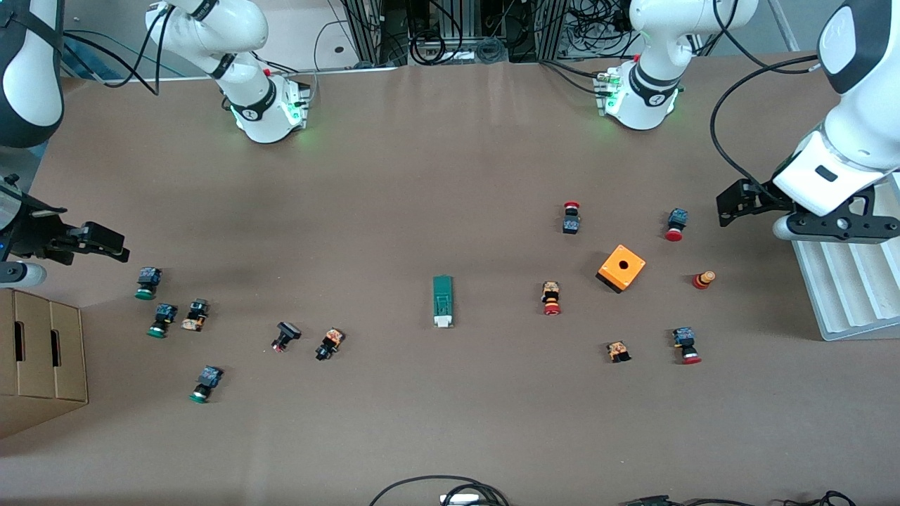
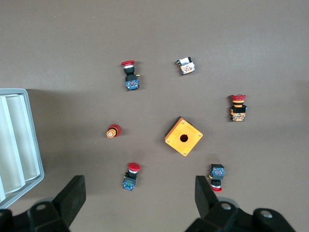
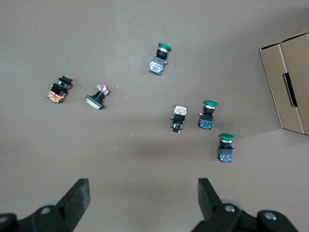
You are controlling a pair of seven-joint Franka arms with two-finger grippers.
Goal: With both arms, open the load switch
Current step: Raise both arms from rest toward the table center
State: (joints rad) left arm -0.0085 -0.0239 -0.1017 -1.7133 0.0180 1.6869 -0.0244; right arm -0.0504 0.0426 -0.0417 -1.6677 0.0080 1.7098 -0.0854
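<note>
load switch (image 1: 442, 301): narrow green block, flat top, white piece at the end nearer the front cam; lies mid-table btwn the two part clusters, touched by neither gripper; seen in front view only, neither wrist cam catches it.
green-cap buttons (image 1: 162, 320): small round-capped push-buttons w/ blue-black bodies, scattered toward right arm's end; right wrist view shows each cap clearly.
cardboard box (image 1: 41, 358): tan, matte, slotted side, at the table edge at right arm's end.
orange box (image 1: 621, 268): glossy square housing w/ round hole on top, toward left arm's end, ringed by red-cap buttons (image 1: 550, 298).
white tray (image 1: 844, 281): ribbed, pale plastic, at left arm's end; left wrist view shows its rounded rim.
right gripper (image 1: 105, 246): black fingers spread wide, nothing held, over bare tabletop by the green-cap buttons.
left gripper (image 1: 735, 204): fingers wide apart, nothing held, over the table beside the white tray.
</note>
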